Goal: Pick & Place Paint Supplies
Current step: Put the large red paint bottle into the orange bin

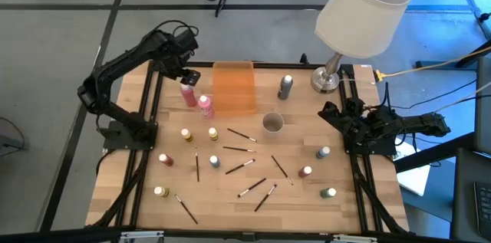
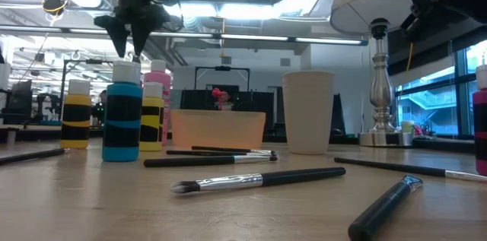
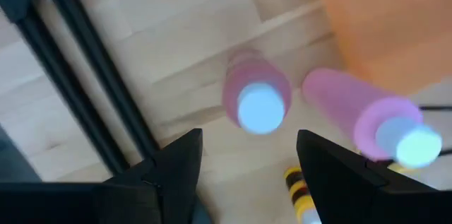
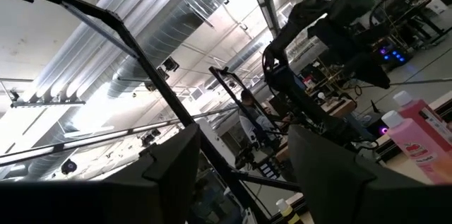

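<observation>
Left tool [image 1: 189, 77] hangs right over a pink bottle [image 3: 256, 99] at the tabletop's [image 1: 299, 201] far left, fingers [image 3: 180, 164] half open to straddle its white cap, likely lining up a grab. A second pink bottle [image 3: 367, 114] stands just beside it, near the orange tray [image 1: 233, 86]. Right tool [image 1: 334, 115] waits at the right edge, fingers parted, holding nothing. Brushes and bottles lie scattered.

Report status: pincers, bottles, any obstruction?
Left pincer open above pink bottle. Right pincer open, parked at table edge. Second pink bottle close alongside.
</observation>
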### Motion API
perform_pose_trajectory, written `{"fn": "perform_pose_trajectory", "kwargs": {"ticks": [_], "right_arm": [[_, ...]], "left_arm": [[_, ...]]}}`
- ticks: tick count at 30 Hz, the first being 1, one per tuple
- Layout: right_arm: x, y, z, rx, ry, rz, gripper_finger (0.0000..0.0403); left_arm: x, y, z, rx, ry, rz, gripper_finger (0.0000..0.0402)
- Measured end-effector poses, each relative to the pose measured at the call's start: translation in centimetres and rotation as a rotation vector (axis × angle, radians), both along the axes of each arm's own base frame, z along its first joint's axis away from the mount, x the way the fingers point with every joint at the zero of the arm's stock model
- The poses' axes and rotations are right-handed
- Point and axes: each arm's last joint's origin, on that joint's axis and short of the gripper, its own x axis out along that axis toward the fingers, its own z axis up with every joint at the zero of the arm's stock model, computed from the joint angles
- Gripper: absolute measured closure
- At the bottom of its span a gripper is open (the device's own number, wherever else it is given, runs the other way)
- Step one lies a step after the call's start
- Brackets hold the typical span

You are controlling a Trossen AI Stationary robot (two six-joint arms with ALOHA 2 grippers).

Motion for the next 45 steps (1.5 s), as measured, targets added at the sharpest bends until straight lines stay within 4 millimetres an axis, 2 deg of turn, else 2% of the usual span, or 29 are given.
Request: {"fn": "perform_pose_trajectory", "kwargs": {"ticks": [20,45], "right_arm": [[0.2,0.0,-0.3,0.005,0.038,0.006,0.0183],[0.2,0.1,-0.5,-0.001,0.052,0.017,0.0183]], "left_arm": [[2.1,0.4,-2.2,-0.103,0.045,-0.005,0.0174],[1.5,0.9,-2.2,-0.070,0.087,0.035,0.0174]]}}
